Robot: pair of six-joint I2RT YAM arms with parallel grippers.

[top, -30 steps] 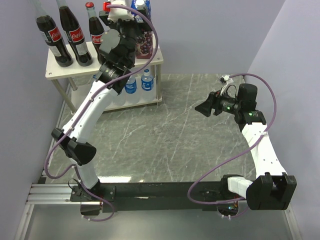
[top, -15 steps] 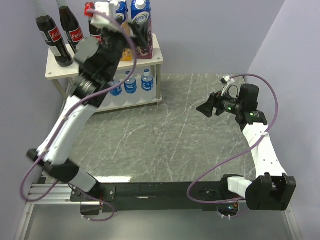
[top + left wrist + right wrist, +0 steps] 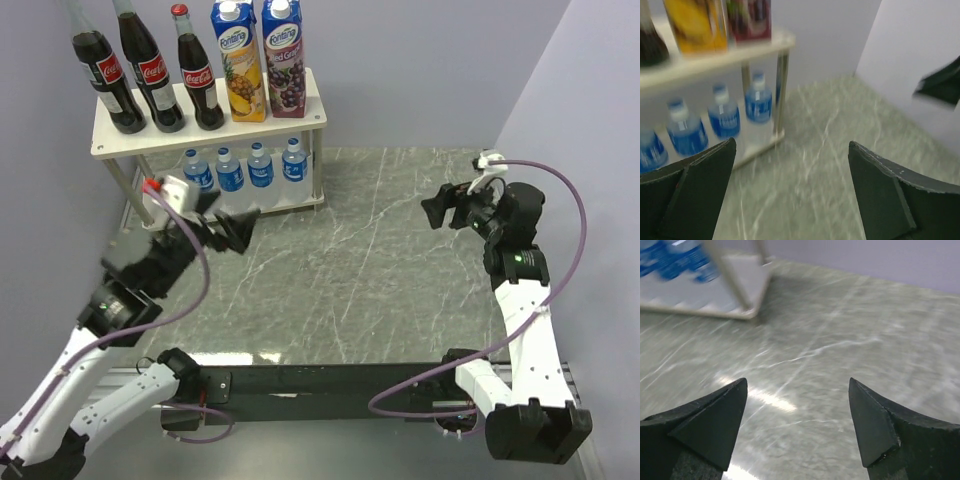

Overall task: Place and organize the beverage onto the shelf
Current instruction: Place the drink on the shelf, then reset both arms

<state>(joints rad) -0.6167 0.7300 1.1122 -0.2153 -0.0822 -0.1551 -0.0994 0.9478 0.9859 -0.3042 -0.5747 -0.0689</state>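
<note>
Beverage [image 3: 152, 72]: the full set stands on the shelf [image 3: 112, 141] at the far left corner of the surface [image 3: 360, 270].
Top board: three cola bottles [image 3: 201, 82] at the left, then the yellow carton [image 3: 237, 68], then the purple carton [image 3: 284, 62] at the right end.
Lower board: four water bottles [image 3: 246, 168] in a row.
Your left gripper [image 3: 230, 224] hovers near the surface's left edge, just in front of the shelf, jaws spread wide and holding nothing.
Your right gripper [image 3: 440, 206] hangs near the right edge, jaws apart and empty.
</note>
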